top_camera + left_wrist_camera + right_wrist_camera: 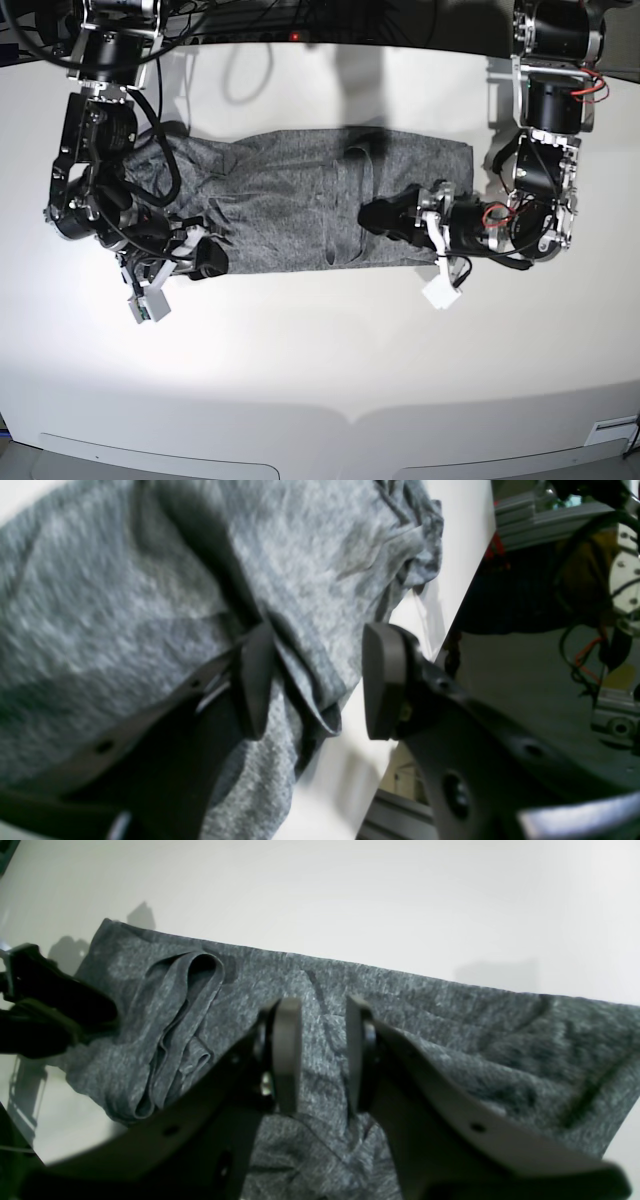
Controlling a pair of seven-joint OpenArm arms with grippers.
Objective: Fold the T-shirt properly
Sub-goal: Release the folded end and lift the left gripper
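While the mottled dark-grey knit T-shirt [300,215] lies banded across the white counter [320,350] mid-frame, left gripper [312,680] gapes around a fold, right gripper [324,1055] hovers parted, empty — next, pinch and fold over!

A white table [320,350] fills the view, with black cables [300,20] bunched along its far edge and a grey metal frame [530,515] just beyond one corner of the table.

No readable text, label or number shows anywhere
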